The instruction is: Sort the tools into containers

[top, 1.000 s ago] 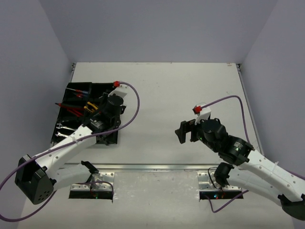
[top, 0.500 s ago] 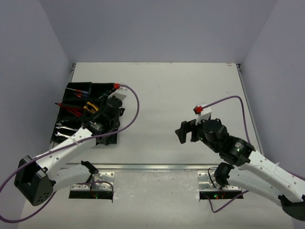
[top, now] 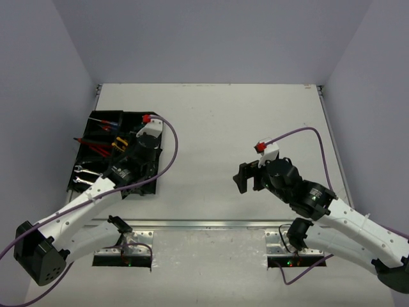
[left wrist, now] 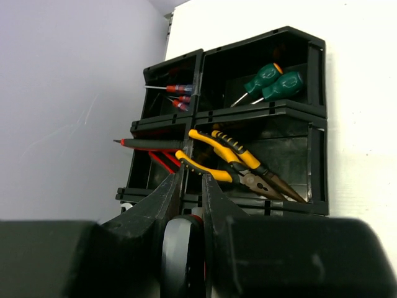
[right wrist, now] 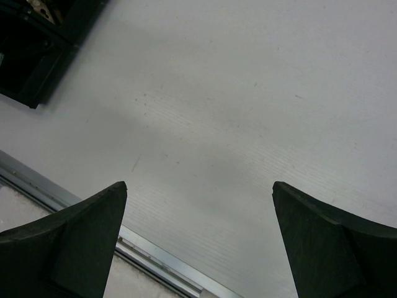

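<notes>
A white table (top: 230,121) carries a black plastic organizer tray (left wrist: 248,113) at its 9 o'clock edge. The left gripper (left wrist: 191,180) hangs over the tray, fingers nearly together, with a blurred grey-and-red shape (left wrist: 181,248) between them; whether they grasp it cannot be told. The right gripper (right wrist: 198,205) is released, spread wide over the table at 4 o'clock. In the tray, yellow-handled pliers (left wrist: 214,143) lie near the middle, green-handled screwdrivers (left wrist: 273,82) at 1 o'clock, and red-and-blue screwdrivers (left wrist: 178,93) at 11 o'clock.
</notes>
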`<action>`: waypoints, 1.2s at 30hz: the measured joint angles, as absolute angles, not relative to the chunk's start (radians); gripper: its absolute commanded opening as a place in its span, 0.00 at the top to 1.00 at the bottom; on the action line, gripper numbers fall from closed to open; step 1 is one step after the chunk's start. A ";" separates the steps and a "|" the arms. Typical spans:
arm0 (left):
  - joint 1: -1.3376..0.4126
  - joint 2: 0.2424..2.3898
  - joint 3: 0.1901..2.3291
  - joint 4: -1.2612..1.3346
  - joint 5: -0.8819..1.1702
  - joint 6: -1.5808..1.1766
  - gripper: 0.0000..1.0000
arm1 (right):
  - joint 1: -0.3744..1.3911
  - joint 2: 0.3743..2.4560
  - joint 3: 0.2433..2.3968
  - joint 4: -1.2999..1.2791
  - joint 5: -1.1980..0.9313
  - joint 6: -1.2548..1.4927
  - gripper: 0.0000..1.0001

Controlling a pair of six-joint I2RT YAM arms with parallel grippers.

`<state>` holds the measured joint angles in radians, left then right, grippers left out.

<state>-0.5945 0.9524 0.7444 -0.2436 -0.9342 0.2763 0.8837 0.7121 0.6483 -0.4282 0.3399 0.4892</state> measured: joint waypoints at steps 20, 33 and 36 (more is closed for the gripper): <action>-0.594 1.047 0.652 -0.336 -0.897 0.247 0.89 | 0.884 0.721 0.648 -0.428 0.331 0.481 0.01; -0.595 1.071 0.596 -0.303 -0.755 0.317 0.76 | 0.884 0.793 0.648 -0.428 0.305 0.473 0.01; -0.595 1.074 0.595 -0.306 -0.721 0.297 0.61 | 0.884 0.797 0.648 -0.426 0.296 0.473 0.01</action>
<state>-0.5949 1.0739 0.5947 -0.3059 -0.7212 0.2970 0.8837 0.7969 0.6483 -0.4261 0.2956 0.4726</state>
